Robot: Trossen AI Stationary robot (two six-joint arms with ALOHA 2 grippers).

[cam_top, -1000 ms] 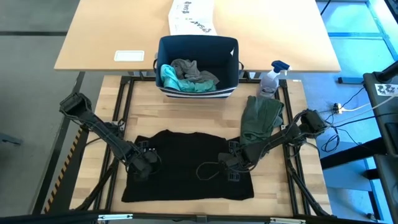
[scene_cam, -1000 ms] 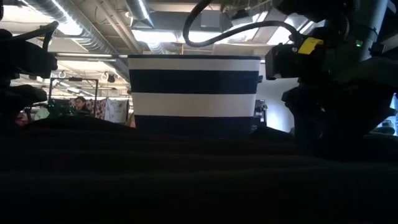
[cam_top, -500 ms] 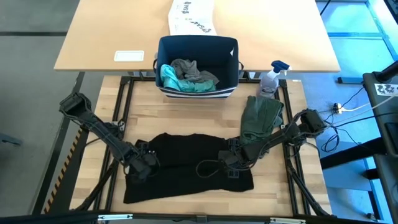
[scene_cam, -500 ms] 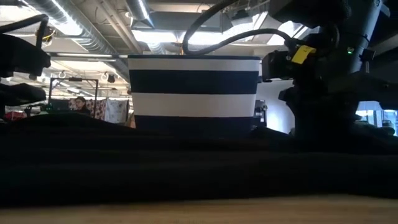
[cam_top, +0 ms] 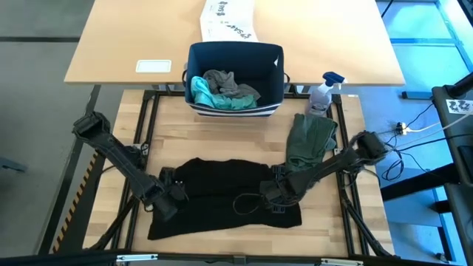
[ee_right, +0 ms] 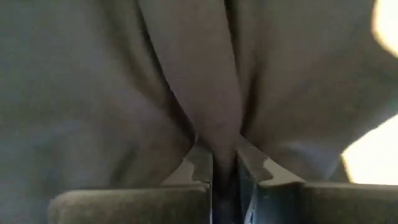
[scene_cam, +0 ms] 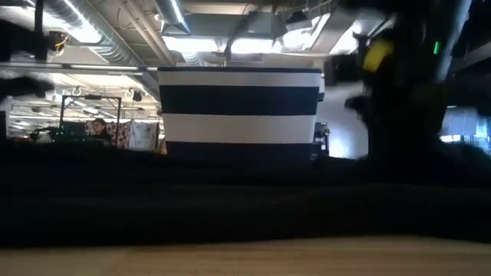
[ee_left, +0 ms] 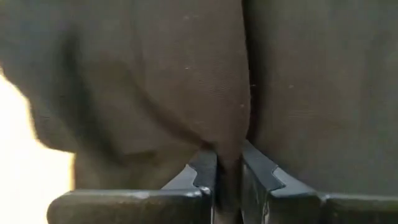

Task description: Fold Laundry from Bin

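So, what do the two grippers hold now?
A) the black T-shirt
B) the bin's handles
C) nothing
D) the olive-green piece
A: each wrist view shows dark cloth pinched between closed fingers, left gripper and right gripper, both on the black T-shirt spread on the table.

Striped bin behind dark cloth, blurred arm at right

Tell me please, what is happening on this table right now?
A two-armed robot is folding laundry. The left claw and the right claw are each shut on a pinch of the black T-shirt spread on the table. A green garment lies beside it, and more clothes wait in the blue bin.
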